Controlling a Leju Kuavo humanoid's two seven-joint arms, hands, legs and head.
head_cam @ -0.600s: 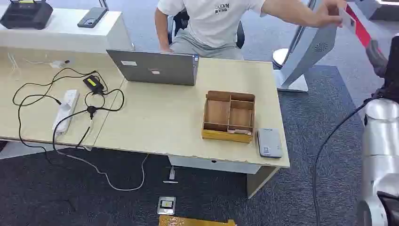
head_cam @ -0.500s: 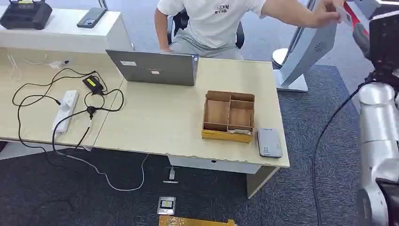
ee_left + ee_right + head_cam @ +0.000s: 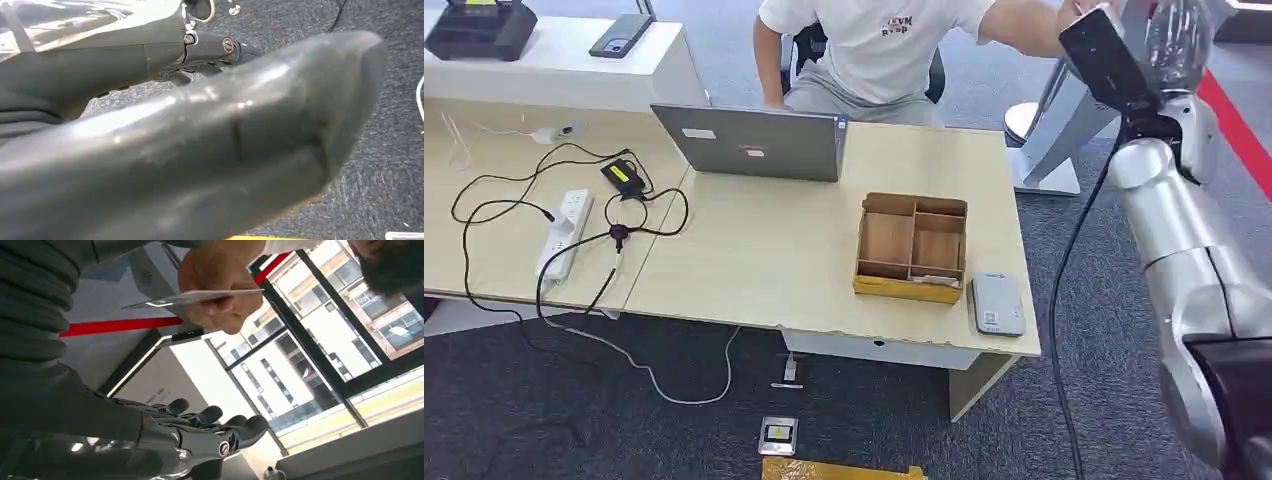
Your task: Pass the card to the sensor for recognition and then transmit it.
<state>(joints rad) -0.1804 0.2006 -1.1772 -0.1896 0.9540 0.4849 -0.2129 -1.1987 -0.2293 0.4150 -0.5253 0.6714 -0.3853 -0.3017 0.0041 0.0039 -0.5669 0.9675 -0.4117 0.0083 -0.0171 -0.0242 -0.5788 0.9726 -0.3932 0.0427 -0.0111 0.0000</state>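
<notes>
A person behind the desk holds a thin white card (image 3: pixel 195 297) edge-on in a raised hand (image 3: pixel 220 285). My right hand (image 3: pixel 200 425) is lifted beside that card, a short gap away, fingers stretched out with nothing in them. From the head view the right hand (image 3: pixel 1176 30) is high at the far right, by the person's outstretched arm (image 3: pixel 1024 25). The grey card sensor (image 3: pixel 997 303) lies flat at the desk's front right corner. My left hand (image 3: pixel 210 50) hangs over the carpet, thumb extended, holding nothing.
A wooden compartment box (image 3: pixel 912 247) stands next to the sensor. An open laptop (image 3: pixel 754 142) sits at the desk's back edge, with a power strip (image 3: pixel 564 232) and black cables at left. A white kiosk stand (image 3: pixel 1064 130) rises from the floor right of the desk.
My right arm has swung inward from the right edge toward the person's raised hand with the card. The desk items have not moved.
</notes>
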